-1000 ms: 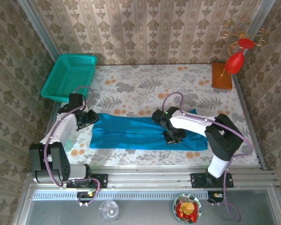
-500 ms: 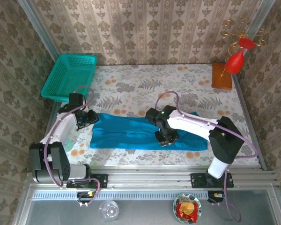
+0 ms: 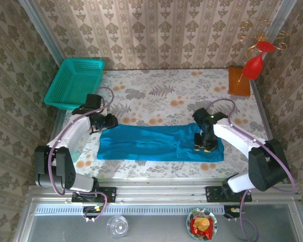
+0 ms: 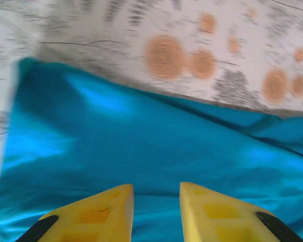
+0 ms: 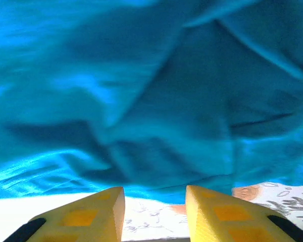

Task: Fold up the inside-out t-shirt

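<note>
The inside-out t-shirt lies as a long, flat blue strip across the near half of the table. My left gripper hovers at its far left corner. In the left wrist view the yellow fingers of this gripper stand apart over smooth blue cloth, with nothing between them. My right gripper is over the shirt's right end. It is open too, its fingertips at the shirt's wrinkled edge, with bare tablecloth showing in the gap.
A teal mesh basket sits at the table's far left corner. A brown wooden block with a red ornament stands at the far right. The flowered tablecloth behind the shirt is bare. Metal rails run along the near edge.
My right gripper has opened and moved from the shirt's middle to its right end. My left gripper has shifted further back and right, to the shirt's far left corner.
</note>
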